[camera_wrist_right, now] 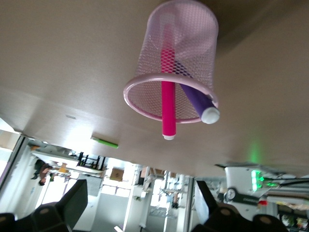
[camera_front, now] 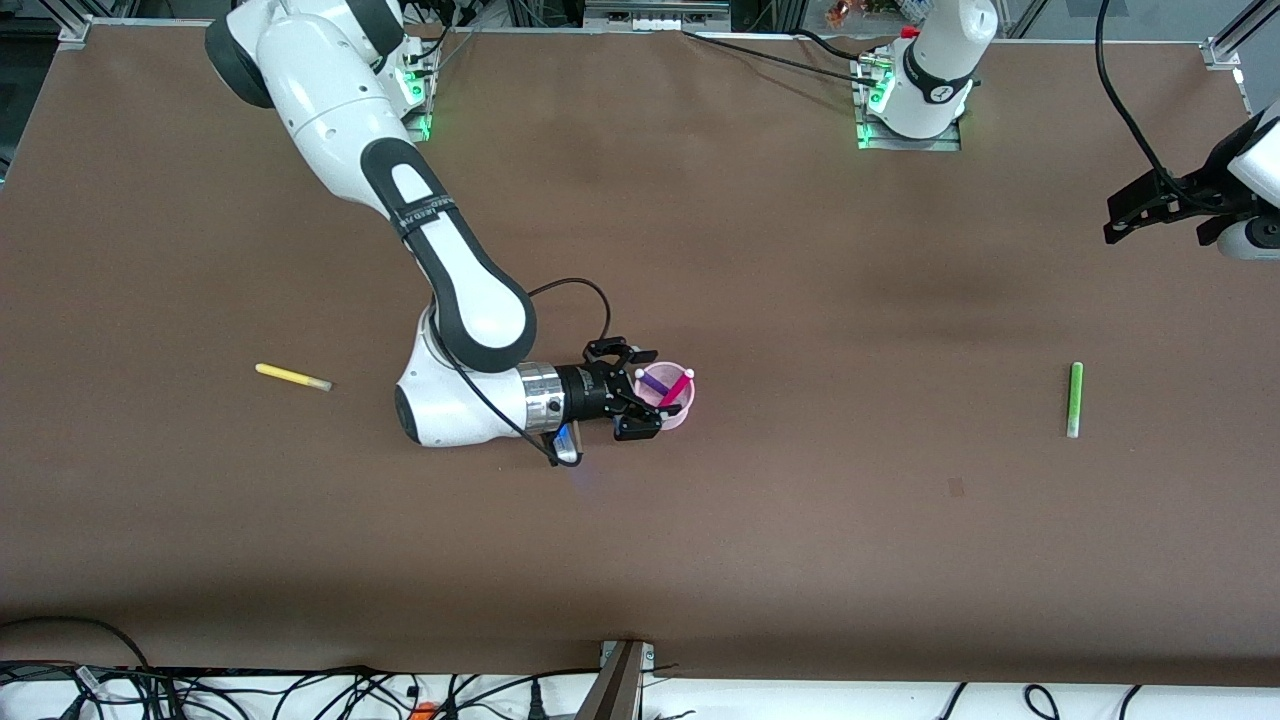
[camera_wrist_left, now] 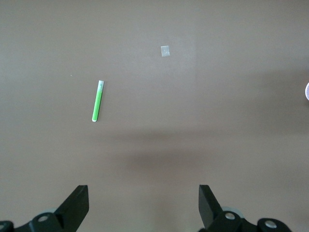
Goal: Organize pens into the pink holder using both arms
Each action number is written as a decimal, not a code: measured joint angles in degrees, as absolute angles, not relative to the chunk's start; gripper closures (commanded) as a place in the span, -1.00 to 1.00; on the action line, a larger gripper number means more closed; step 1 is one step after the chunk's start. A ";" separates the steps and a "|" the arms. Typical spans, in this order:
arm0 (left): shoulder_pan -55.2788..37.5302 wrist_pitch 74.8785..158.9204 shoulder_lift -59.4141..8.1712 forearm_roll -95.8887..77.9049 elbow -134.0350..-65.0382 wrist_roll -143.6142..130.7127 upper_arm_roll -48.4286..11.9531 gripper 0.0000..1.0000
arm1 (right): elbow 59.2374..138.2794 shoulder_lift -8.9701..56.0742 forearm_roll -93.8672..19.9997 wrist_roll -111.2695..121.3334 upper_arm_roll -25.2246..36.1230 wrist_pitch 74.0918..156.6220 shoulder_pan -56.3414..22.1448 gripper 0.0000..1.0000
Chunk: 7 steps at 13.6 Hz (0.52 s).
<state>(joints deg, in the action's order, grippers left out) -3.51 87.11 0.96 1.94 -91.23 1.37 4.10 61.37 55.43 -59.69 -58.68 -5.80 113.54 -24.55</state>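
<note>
Standing mid-desk, a round pale-pink mesh holder (camera_front: 676, 412) contains magenta (camera_front: 677, 388) and purple (camera_front: 655, 381) marker pens. Beside it, the right gripper (camera_front: 630, 388) has fingers apart, empty. The left gripper (camera_front: 1140, 208), fingers apart, waits above the desk's left-arm edge, near a green pen (camera_front: 1075, 398). A yellow pen (camera_front: 292, 377) lies toward the right-arm edge.

You see only part of the left arm (camera_front: 1255, 160): the front view's edge cuts it off, so most of its body is missing. In the left wrist view, the left gripper (camera_wrist_left: 143, 205) shows only its two fingertips; the rest is cut away. The pink holder (camera_front: 684, 412) is partly covered by the right gripper (camera_front: 632, 392). In the holder, the lower ends of the magenta pen (camera_wrist_right: 167, 92) and the purple pen (camera_wrist_right: 197, 98) are veiled by its mesh wall.
</note>
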 measured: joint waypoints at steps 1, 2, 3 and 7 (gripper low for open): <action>-3.50 87.08 0.96 1.94 -91.22 1.37 4.14 -1.00 | 61.35 54.28 -56.79 -58.59 -5.80 113.24 -24.41 -0.99; -3.50 87.03 0.96 1.94 -91.22 1.37 4.15 -1.00 | 61.36 53.22 -53.56 -58.59 -5.81 113.21 -24.42 -0.99; -3.50 87.01 0.96 1.94 -91.22 1.37 4.16 -1.00 | 61.37 52.35 -50.40 -58.59 -5.81 113.17 -24.43 -0.99; -3.47 86.94 0.96 1.94 -91.22 1.34 4.30 -1.00 | 62.97 48.05 -45.09 -56.90 -2.13 111.79 -24.27 -0.99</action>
